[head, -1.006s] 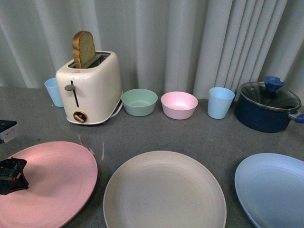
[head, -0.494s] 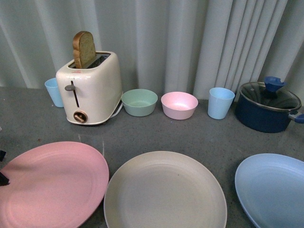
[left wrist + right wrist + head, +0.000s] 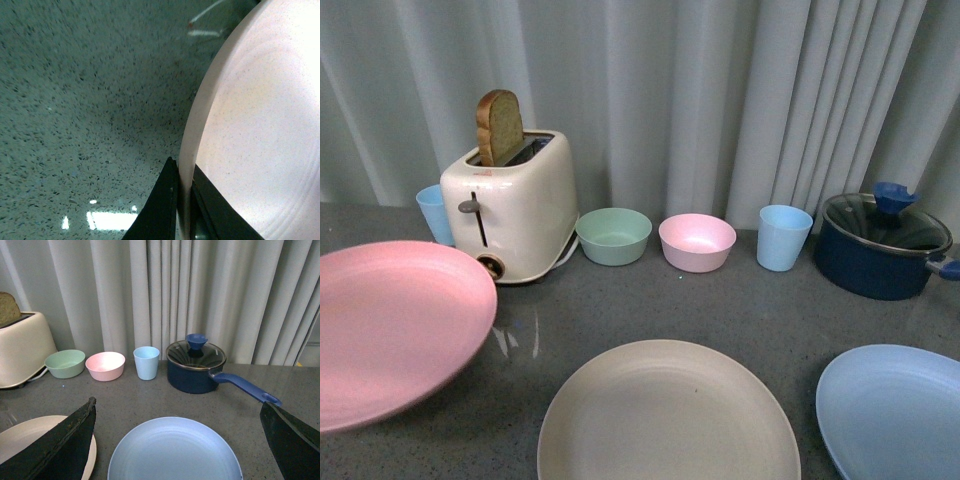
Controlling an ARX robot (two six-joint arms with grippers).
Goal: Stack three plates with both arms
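Observation:
The pink plate hangs tilted above the counter at the front left, lifted off the surface. My left gripper is shut on its rim, one black finger on each side; the gripper itself is out of the front view. The beige plate lies flat at the front centre. At the front right lies the light blue plate, also in the right wrist view. My right gripper stands open above the blue plate, its fingers wide apart with nothing between them.
A cream toaster with a bread slice stands at the back left, a blue cup beside it. A green bowl, pink bowl, blue cup and dark blue lidded pot line the back. Curtain behind.
The pink plate has risen off the counter and tilted, moving left and up. The left gripper has left the front view. The view has shifted slightly.

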